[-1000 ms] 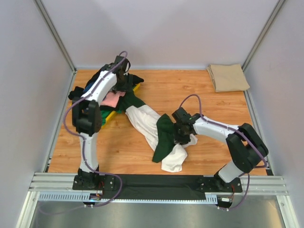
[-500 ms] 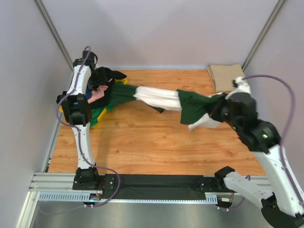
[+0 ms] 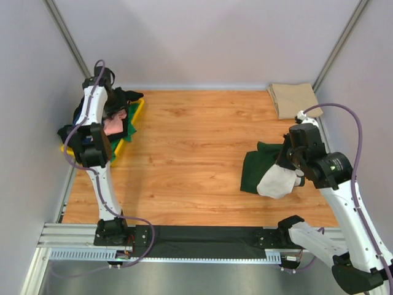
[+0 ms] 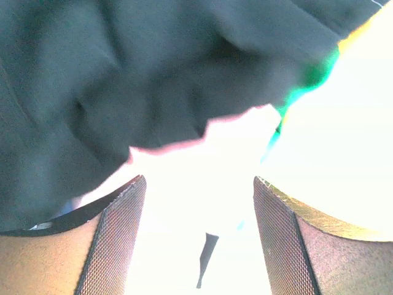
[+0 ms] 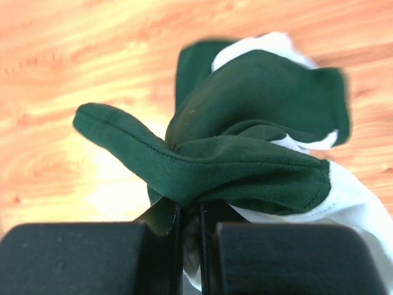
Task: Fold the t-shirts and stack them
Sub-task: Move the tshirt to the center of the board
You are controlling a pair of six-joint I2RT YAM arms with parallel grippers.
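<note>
Right claw pinches the bunched cream-and-green cotton t-shirt; left claw gapes wide; the thin sleeve-fold hold may slip.

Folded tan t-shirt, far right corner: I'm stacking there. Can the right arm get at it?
Probably not to grasp: the tan t-shirt lies close, but the right gripper is shut on the cream-and-green t-shirt.
</note>
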